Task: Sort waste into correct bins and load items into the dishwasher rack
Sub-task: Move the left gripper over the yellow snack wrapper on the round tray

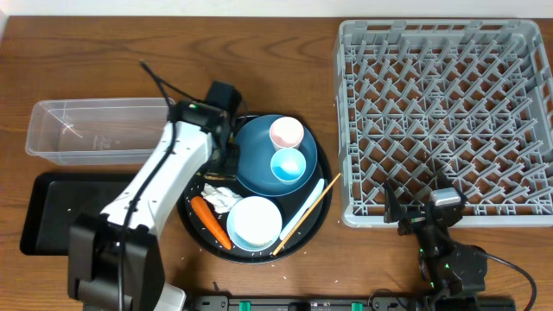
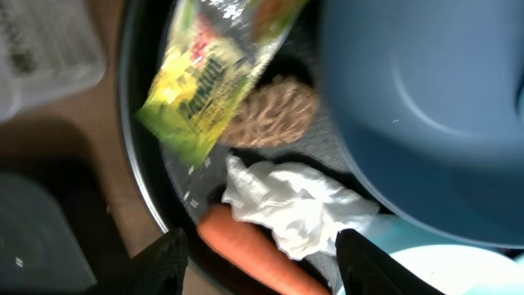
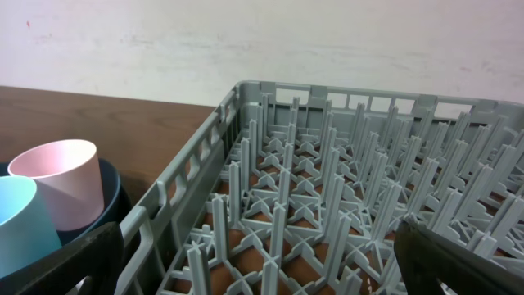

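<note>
My left gripper (image 1: 216, 177) (image 2: 266, 266) hangs open over the left side of the round black tray (image 1: 321, 216). The orange carrot (image 2: 262, 254) and the crumpled white tissue (image 2: 299, 205) lie between its fingers, which touch neither. Just beyond are a brown food lump (image 2: 270, 115) and the yellow-green wrapper (image 2: 209, 82). The dark-blue plate (image 1: 259, 160) carries a pink cup (image 1: 286, 132) and a light-blue cup (image 1: 288, 164). The pale-blue bowl (image 1: 255, 222), chopsticks (image 1: 307, 214) and white utensil (image 1: 311, 197) lie nearby. My right gripper (image 1: 415, 206) (image 3: 262, 270) stands open at the grey rack's (image 1: 445, 121) front edge.
A clear tub (image 1: 95, 130) sits at the left with a shallow black tray (image 1: 60, 212) in front of it. The left arm crosses over both toward the round tray. A few white grains lie on the wood near the table's front edge.
</note>
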Robot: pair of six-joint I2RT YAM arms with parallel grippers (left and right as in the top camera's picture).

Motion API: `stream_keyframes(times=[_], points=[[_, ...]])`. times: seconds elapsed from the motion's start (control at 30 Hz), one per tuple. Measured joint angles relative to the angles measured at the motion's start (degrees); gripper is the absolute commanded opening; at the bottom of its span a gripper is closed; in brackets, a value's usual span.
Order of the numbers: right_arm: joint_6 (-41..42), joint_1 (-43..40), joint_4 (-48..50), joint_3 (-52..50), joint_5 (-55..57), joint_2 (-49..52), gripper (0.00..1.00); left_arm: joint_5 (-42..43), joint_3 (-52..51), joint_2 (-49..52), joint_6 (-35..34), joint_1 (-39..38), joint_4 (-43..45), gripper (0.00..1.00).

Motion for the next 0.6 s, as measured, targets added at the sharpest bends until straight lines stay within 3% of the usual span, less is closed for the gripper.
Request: stream_keyframes(times=[0.2, 0.23, 0.5, 0.6], points=[[0.0, 0.0, 0.0, 0.0, 0.0, 0.0, 0.99, -0.5, 0.0, 0.9, 1.5, -0.4, 1.1, 0.58], [0.0, 0.0, 0.0, 0.0, 0.0, 0.0, 0.99, -0.7, 0.0, 0.9, 1.6, -0.4, 0.9, 0.53], [0.0, 0.0, 0.0, 0.0, 0.0, 0.0, 0.99, -2.9, 0.0, 0.9, 4.5, -0.4, 0.3, 0.53], [0.0, 0.0, 0.0, 0.0, 0.0, 0.0, 0.99, -4.9, 0.0, 0.9, 6.1, -0.4, 0.3, 0.59]])
